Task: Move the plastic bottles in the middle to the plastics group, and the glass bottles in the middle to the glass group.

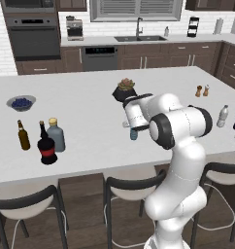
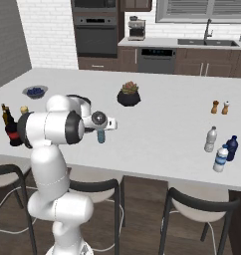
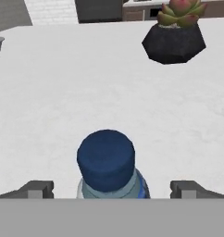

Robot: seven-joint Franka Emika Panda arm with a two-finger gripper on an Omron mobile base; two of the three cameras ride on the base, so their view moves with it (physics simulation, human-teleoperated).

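Observation:
A small blue-tinted plastic bottle [image 3: 109,178] with a blue cap stands upright mid-counter, also seen as the blue-tinted bottle [image 1: 133,133] [image 2: 101,135]. My gripper [image 3: 113,190] hovers just above it, open, one fingertip on each side of the cap and not touching it. The black glass bottle [image 1: 46,146] [image 2: 13,132] with a red label stands at the left beside the brown bottle [image 1: 23,135] and the grey-blue flask [image 1: 55,134]. At the right, the labelled clear bottle [image 2: 220,158] stands by the pale-capped bottle [image 2: 210,139] [image 1: 223,116] and the dark blue container [image 2: 232,148].
A potted succulent [image 3: 175,34] [image 1: 125,90] [image 2: 129,94] sits beyond the bottle. A bowl of blueberries [image 1: 21,102] [image 2: 35,91] is far left, and salt and pepper shakers [image 1: 202,90] [image 2: 219,107] are far right. Stools line the counter's near edge.

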